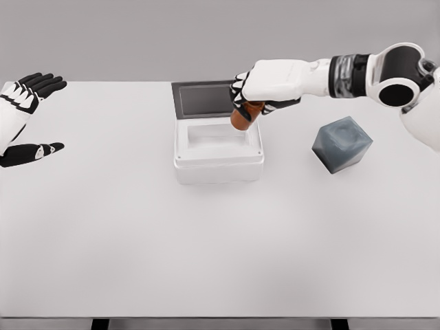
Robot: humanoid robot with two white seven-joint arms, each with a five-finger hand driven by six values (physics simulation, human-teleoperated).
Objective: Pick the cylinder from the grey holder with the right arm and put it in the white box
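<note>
An orange-brown cylinder (244, 115) hangs tilted over the right rim of the white box (218, 165), held in my right hand (256, 91), whose fingers are curled around its top. The box stands open in the middle of the table, its dark lid (201, 98) lying back behind it. The grey holder (342, 144), an angular dark block, sits to the right of the box with nothing in it that I can see. My left hand (27, 117) rests open at the far left edge, away from everything.
The white table (220, 247) stretches wide in front of the box. Its front edge runs along the bottom of the view. My right arm reaches in from the upper right, above the grey holder.
</note>
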